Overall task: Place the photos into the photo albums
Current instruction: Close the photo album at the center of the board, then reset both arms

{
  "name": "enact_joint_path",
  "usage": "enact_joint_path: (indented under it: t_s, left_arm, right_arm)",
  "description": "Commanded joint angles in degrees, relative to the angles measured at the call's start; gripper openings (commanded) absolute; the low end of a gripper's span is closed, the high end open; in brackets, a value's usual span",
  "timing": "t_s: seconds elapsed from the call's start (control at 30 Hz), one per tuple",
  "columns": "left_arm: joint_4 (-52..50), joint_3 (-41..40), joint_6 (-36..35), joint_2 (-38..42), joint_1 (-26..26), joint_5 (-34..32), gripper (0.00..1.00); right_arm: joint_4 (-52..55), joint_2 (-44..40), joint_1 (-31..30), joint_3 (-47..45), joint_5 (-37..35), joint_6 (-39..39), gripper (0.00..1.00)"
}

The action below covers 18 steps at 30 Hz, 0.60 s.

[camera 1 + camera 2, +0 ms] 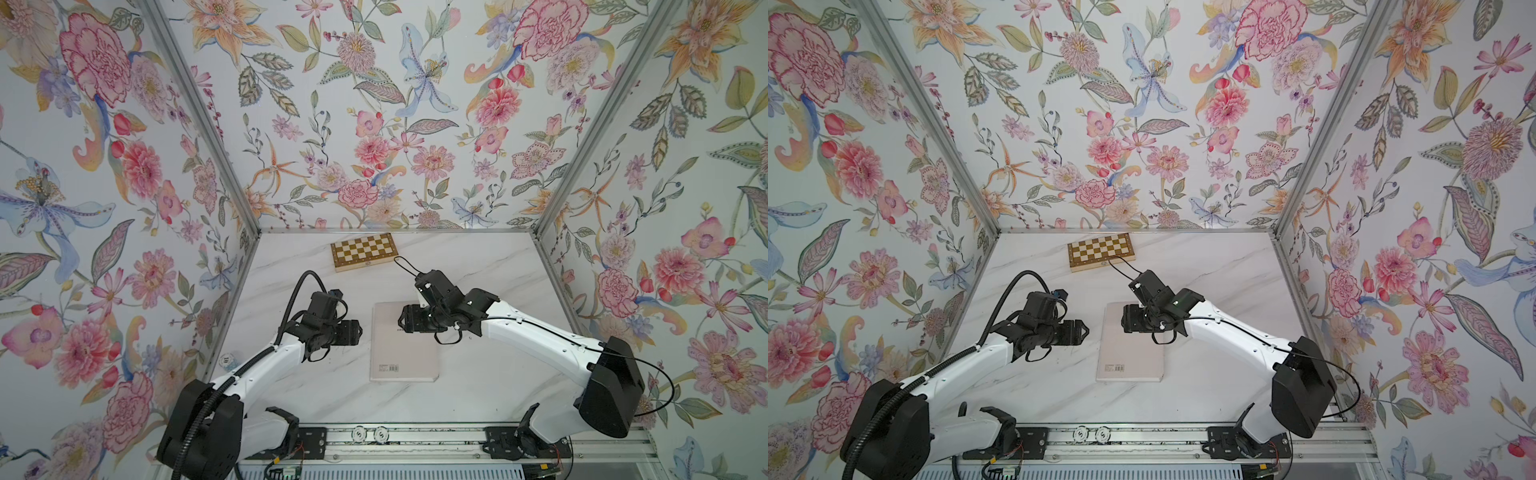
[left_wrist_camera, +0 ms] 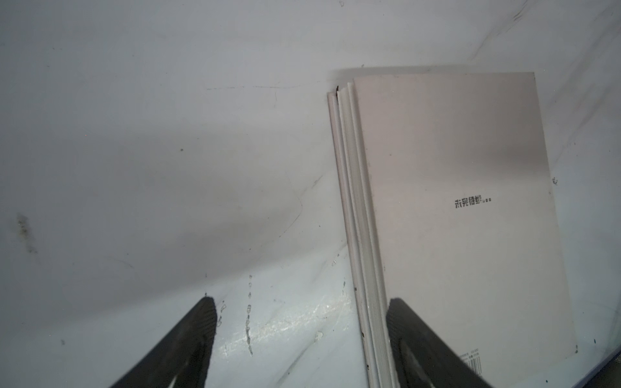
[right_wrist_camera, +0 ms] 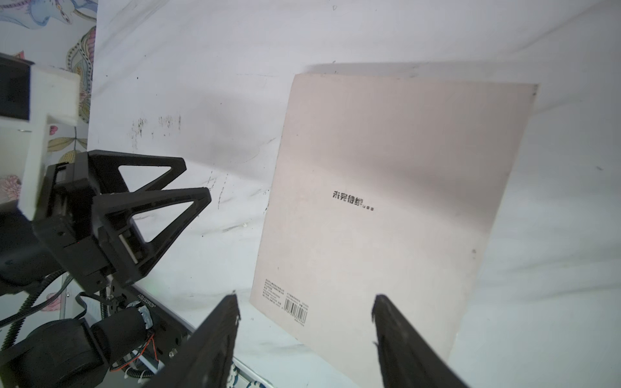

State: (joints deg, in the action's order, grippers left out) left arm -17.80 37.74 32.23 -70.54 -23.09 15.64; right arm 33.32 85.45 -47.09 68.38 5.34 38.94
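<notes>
Nearest, the photo album [image 1: 403, 353] is seen lying closed on the counter [image 1: 478, 374], barcode side up. The left gripper [image 2: 301, 299] is held wide and empty just beside its page edge, and the right gripper [image 3: 305, 296], less widely spread and empty, above its far half. Farther back, a chessboard box [image 1: 364, 251] is seen. No loose photos are visible, so the filling is judged finished, though the sleeves cannot be checked.
</notes>
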Motion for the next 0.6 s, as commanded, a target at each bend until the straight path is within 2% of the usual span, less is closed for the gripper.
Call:
enact_joint_path:
  t_s: [0.0,0.37,0.47,0.53,0.57]
  left_arm:
    - [-1.4,0.2,-1.1,1.3,1.0,-1.0,0.83]
    - [-2.0,1.0,-1.3,1.8,1.7,-4.5,0.99]
    - [-0.3,0.7,-0.6,2.1,2.5,-4.2,0.99]
    - [0.2,1.8,-0.3,1.6,2.8,-3.9,0.99]
    - [0.4,2.5,-0.4,1.2,3.0,-4.0,0.99]
  right_arm:
    - [-1.7,-3.5,3.0,-2.8,1.0,-1.9,0.66]
    - [-3.1,-10.8,15.1,-10.2,2.7,-6.1,0.67]
    - [-3.5,-12.9,18.8,-11.4,3.9,-8.5,0.84]
    - [-3.8,-13.7,21.5,-11.8,5.6,-9.5,0.86]
    - [-3.8,-13.8,23.3,-12.1,5.7,-9.8,0.91]
